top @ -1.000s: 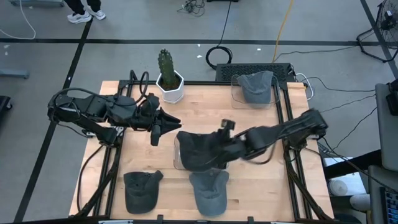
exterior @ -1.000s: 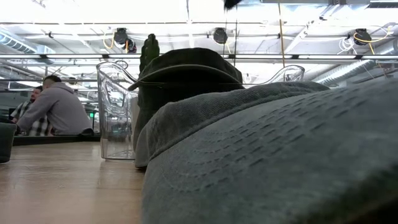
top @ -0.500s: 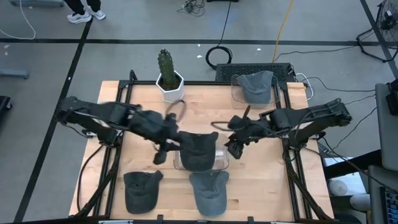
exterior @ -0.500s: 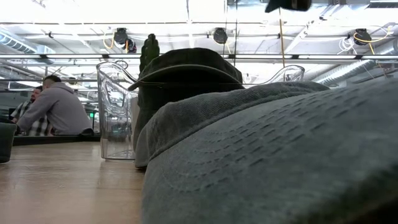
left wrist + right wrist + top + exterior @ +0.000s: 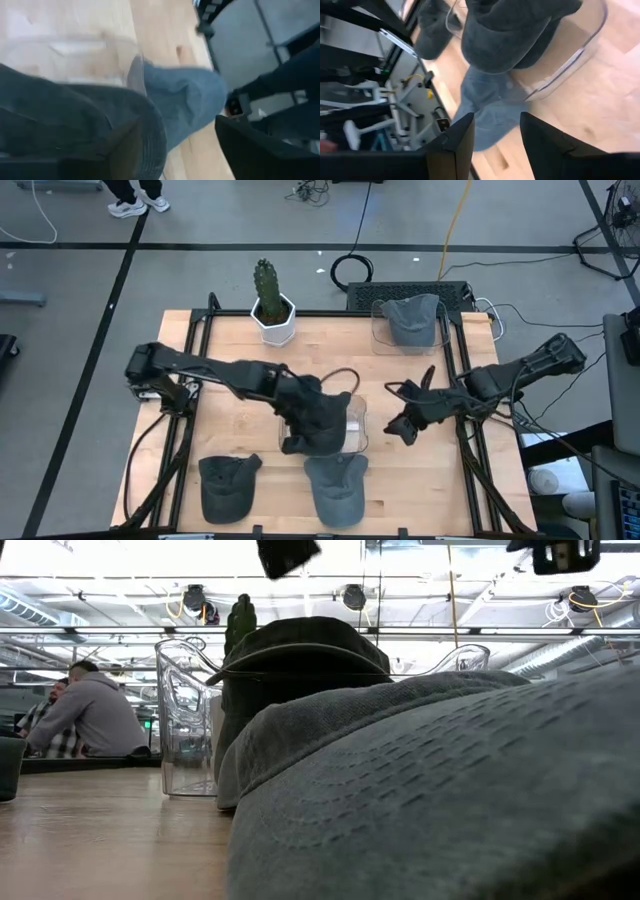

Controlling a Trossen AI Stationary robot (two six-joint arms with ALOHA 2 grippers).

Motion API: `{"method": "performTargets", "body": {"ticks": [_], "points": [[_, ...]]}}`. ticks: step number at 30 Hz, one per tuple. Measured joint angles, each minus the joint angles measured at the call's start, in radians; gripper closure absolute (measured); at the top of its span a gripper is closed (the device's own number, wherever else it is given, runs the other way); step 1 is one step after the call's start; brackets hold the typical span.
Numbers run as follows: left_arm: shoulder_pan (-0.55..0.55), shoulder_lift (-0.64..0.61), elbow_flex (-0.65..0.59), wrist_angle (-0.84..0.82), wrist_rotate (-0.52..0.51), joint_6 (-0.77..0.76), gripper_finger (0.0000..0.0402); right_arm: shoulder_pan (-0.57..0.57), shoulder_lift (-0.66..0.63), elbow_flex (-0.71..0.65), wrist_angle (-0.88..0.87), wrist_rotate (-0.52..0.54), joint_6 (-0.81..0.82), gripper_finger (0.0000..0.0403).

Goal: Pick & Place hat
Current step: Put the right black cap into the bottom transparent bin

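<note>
Now I see my left gripper [image 5: 292, 446] at frame centre, fingers apart over the dark hat [image 5: 322, 420] on its clear stand [image 5: 356, 425]. My right gripper [image 5: 398, 426] hangs centre-right, fingers apart, over bare tabletop [image 5: 420, 480] near the right edge.

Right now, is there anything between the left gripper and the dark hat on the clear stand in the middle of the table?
Nothing visible. The left gripper is already right over the dark hat, which sits on the clear stand at the table's centre. The right gripper hangs off to the side, clear of the hat.
</note>
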Motion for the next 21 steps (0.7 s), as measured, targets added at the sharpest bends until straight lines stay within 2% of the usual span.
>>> {"method": "performTargets", "body": {"ticks": [4,7,10,16,21], "points": [[0.004,0.065,0.000,-0.025,-0.033,-0.001,0.0100,0.043,-0.032,-0.095,0.111,0.000,0.083,0.0266],[0.004,0.102,0.000,-0.043,-0.101,-0.004,0.0093,0.073,-0.041,-0.149,0.193,0.000,0.119,0.0273],[0.004,0.124,0.000,-0.052,-0.121,-0.009,0.0092,0.101,-0.040,-0.182,0.260,0.000,0.135,0.0281],[0.004,0.065,0.000,-0.020,-0.135,-0.055,0.0092,0.148,-0.040,-0.186,0.281,0.001,0.135,0.0304],[0.006,-0.001,0.002,-0.061,-0.254,-0.021,0.0092,0.161,-0.040,-0.186,0.277,0.032,0.124,0.0320]]}}
